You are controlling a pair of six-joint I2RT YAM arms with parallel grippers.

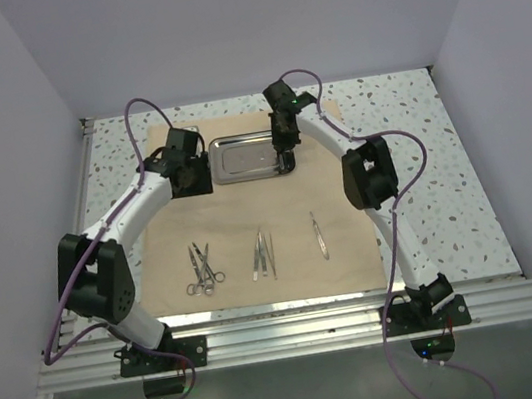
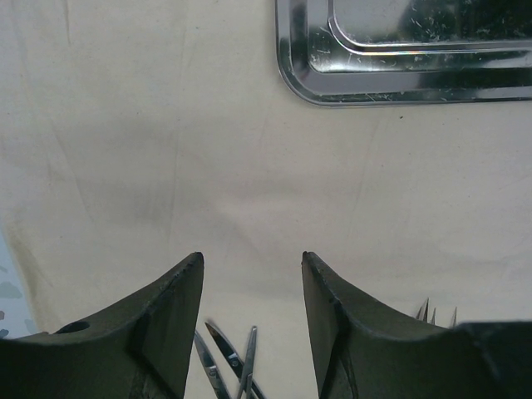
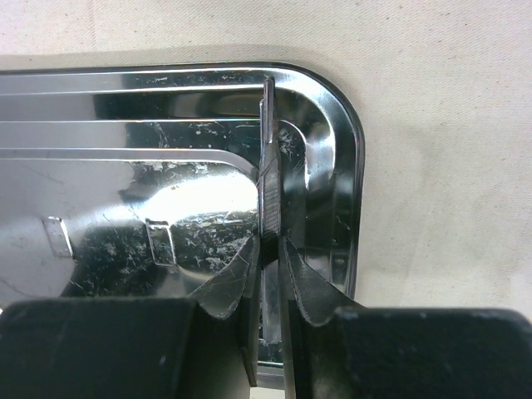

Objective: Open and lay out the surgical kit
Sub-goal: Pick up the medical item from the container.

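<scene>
The tan cloth wrap [image 1: 249, 222] lies spread flat on the table. At its far end sits the shiny steel tray [image 1: 239, 158]. My right gripper [image 1: 286, 162] reaches down into the tray's right end; in the right wrist view its jaws [image 3: 270, 241] are shut on thin ridged tweezers [image 3: 268, 158] that stand on edge inside the tray [image 3: 166, 108]. My left gripper [image 2: 252, 262] hangs open and empty above the cloth [image 2: 208, 166], just left of the tray's corner [image 2: 299, 79]. Scissor-like forceps [image 1: 201, 268] lie on the cloth's near left.
More tweezers [image 1: 263, 254] and one slim instrument [image 1: 319, 235] lie in a row on the near half of the cloth. Forceps tips [image 2: 229, 353] show between my left fingers. Speckled tabletop [image 1: 408, 136] surrounds the cloth, with walls on three sides.
</scene>
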